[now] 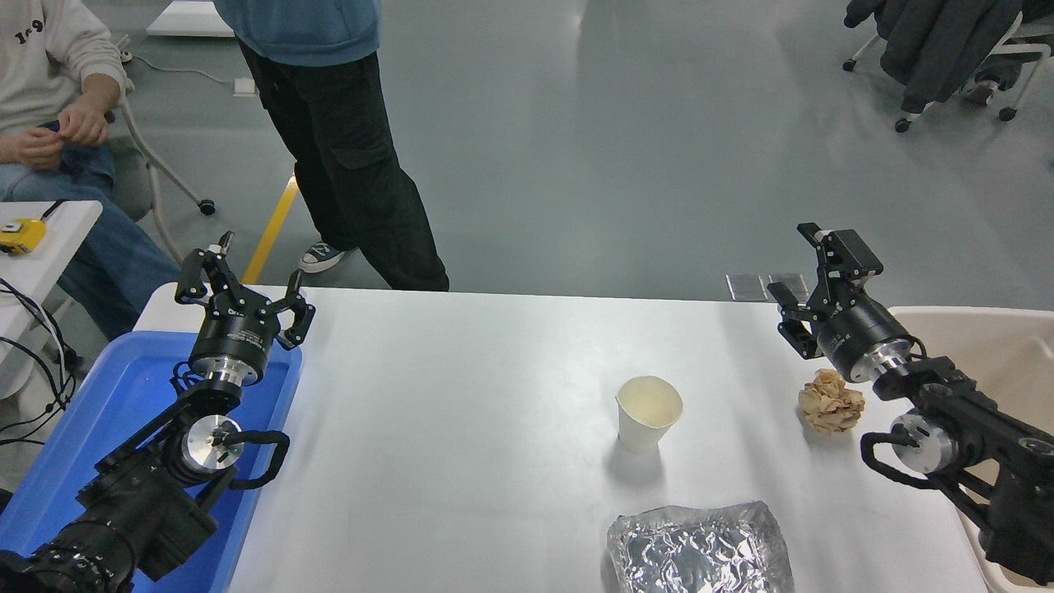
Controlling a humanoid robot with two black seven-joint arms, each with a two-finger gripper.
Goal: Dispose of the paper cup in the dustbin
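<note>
R tool [797, 284]: spread, empty, raised over table's far right edge, well apart from cup.
L tool [243, 288]: spread, parked over blue tray [99, 412].
Paper cup [649, 412]: upright, mid-table [461, 395], left of paper ball [832, 401] and behind foil sheet [700, 548], touching neither.
Handling: prob. light, thin-walled, crushes easily, rim still round.
Grip: pinch upper wall across rim, gently; squeeze too hard and it buckles.
Dustbin [1005, 346]: at right edge, under R arm.
</note>
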